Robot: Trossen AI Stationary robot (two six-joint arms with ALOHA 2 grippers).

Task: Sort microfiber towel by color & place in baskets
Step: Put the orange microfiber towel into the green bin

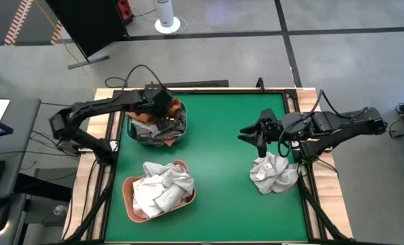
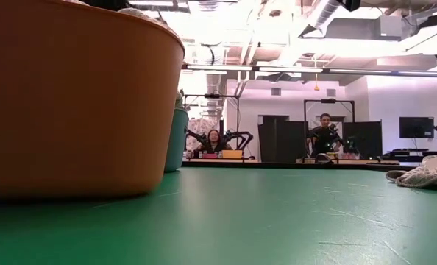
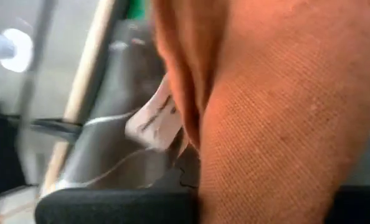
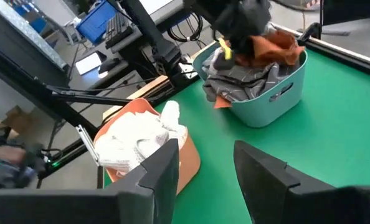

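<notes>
My left gripper is over the teal basket at the table's far left, shut on a rust orange towel. Below it, dark grey towels fill that basket. The salmon basket, at the near left, holds white and pale checked towels. My right gripper hovers open at the table's right with nothing between its fingers. It is high up, to the left of and beyond a crumpled heap of pale towels lying on the green mat. My left gripper holds the orange towel by a bunched upper part, coming from above and slanting down. The gripper itself hides the place of contact. The cloth hangs slack below the fingers, and its lower end rests on the grey towels in the teal basket.
Open green mat lies between the baskets and the pale heap. A wooden rim edges the table. Beyond the table, people sit at desks in the room.
</notes>
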